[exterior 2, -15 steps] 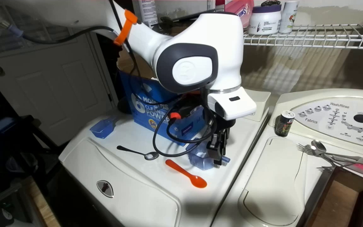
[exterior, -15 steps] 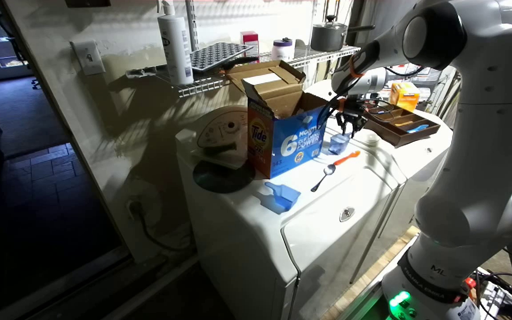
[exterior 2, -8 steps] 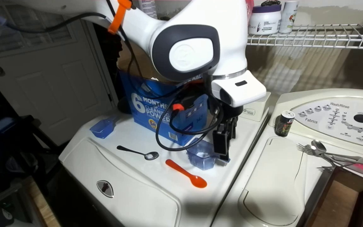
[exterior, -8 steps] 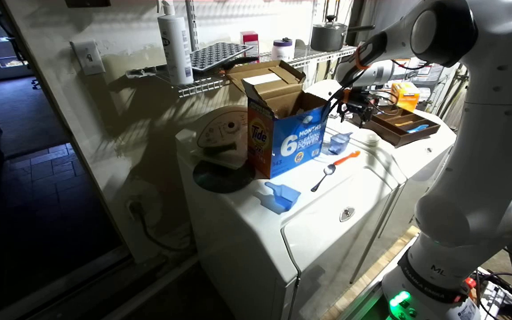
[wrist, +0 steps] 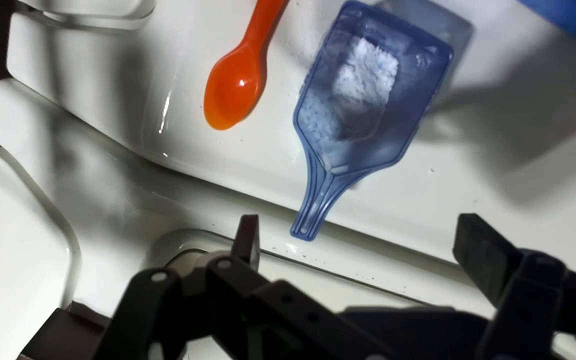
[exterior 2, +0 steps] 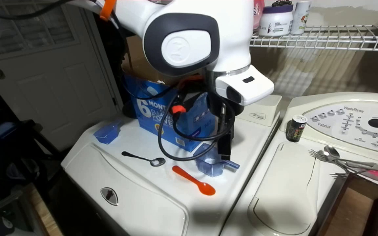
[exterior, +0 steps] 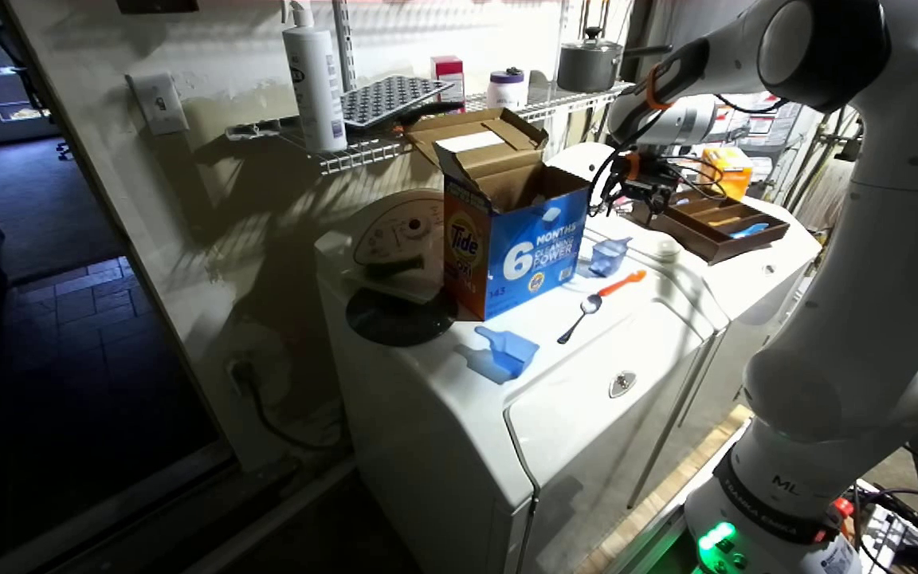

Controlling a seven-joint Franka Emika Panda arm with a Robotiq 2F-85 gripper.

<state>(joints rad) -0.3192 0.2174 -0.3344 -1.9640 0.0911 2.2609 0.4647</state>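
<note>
One blue scoop (wrist: 363, 125), with white powder (wrist: 366, 72) inside, sits on the white bench (exterior 2: 226, 186) between an orange spoon (wrist: 237, 82) and an open-topped Tide box (exterior: 511, 247), the scoop's handle pointing toward my hand (wrist: 360, 241). I hold the hand unclenched above the bench, its two fingers spread wide apart, with the tip of that handle showing in the gap between them in the wrist view. Farther along, I make out a metal spoon (exterior 2: 144, 158) with white specks in its bowl, and a matching blue scoop (exterior 2: 106, 133) lies near a corner of the box in both exterior views. Alongside the bench, a washer (exterior 2: 282, 186) carries a small black can (exterior 2: 296, 128), a heap of forks and spoons (exterior 2: 343, 161) and a brown compartmented tray (exterior 2: 359, 203). On the wire shelf (exterior: 367, 156) overhead, in an exterior view, I see a white jar (exterior: 507, 90) with a purple lid near a dark lidded pot (exterior: 589, 67), its handle jutting to one side.
</note>
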